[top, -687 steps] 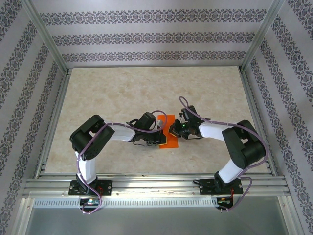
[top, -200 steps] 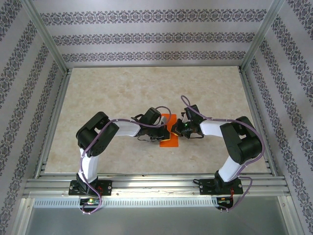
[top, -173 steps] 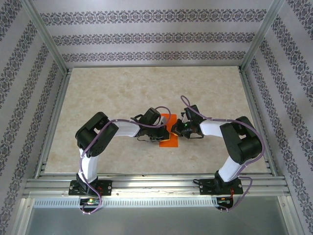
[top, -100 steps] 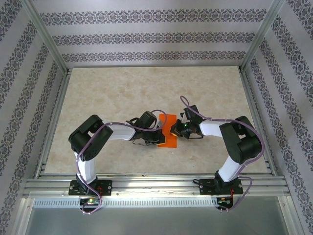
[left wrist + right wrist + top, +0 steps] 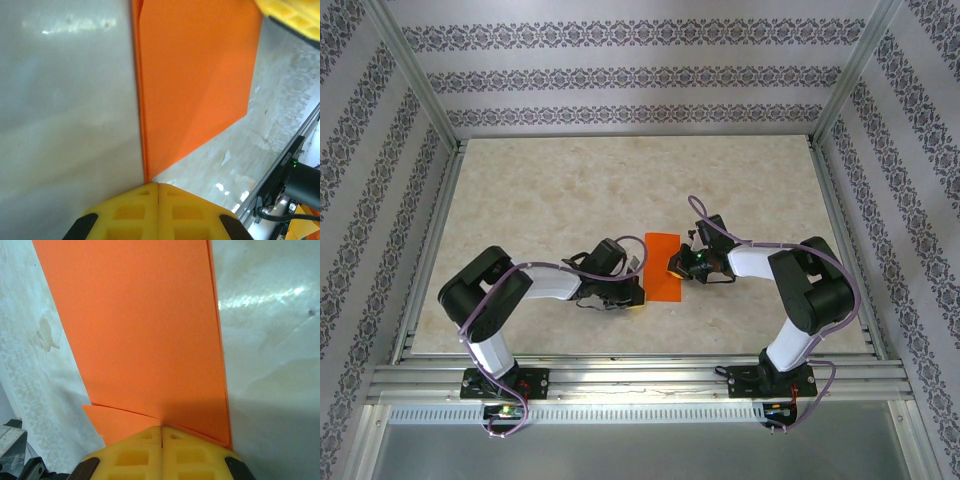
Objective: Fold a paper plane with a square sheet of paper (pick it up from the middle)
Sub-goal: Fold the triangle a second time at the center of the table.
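At the near edge of the desk (image 5: pixel 540 190) the two arms are bolted side by side, and both reach inward to the middle. The left end effector (image 5: pixel 158 192) has its yellow fingers pressed together with nothing between them. Its tips sit at the near-left corner of the paper (image 5: pixel 658 260), touching it or just short of it, and the paper's left edge runs straight away from them. The right end effector (image 5: pixel 161 432) is likewise squeezed shut and grips nothing. Its tips rest on top of the paper at the right-hand long edge, about midway along, apparently pinning it down.

The paper lies flat as a narrow orange strip, already folded over, with a lower layer peeking out beside the right fingers. Its long axis runs from near to far, tilted a little, and it lies between the two end effectors: to the right of the left one and to the left of the right one. I judge the right arm the nearer, since it is already on the paper, so the left one seems free to work the corner or the left edge.

Beyond the paper the beige marbled desk is smooth and glossy, so thin paper could slide if pushed sideways. A metal frame (image 5: pixel 640 375) and patterned walls (image 5: pixel 620 80) close in the space.
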You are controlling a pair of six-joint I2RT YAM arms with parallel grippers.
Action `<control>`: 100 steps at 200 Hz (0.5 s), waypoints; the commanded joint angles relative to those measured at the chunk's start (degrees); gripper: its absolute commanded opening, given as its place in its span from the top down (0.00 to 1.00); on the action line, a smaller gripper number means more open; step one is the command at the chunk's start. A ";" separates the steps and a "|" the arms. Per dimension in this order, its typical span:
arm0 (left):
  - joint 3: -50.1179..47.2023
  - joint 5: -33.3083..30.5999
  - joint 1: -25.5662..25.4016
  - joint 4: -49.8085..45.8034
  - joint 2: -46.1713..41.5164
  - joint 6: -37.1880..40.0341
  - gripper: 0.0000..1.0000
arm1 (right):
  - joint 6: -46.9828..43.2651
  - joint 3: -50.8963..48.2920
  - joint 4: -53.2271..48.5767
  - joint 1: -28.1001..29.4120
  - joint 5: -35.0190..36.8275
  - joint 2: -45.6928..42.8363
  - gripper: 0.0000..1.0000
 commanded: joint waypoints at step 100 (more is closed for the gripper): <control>16.34 -0.61 3.18 -8.00 7.23 8.65 0.97 | -1.57 -0.48 -2.43 0.37 1.59 0.71 1.00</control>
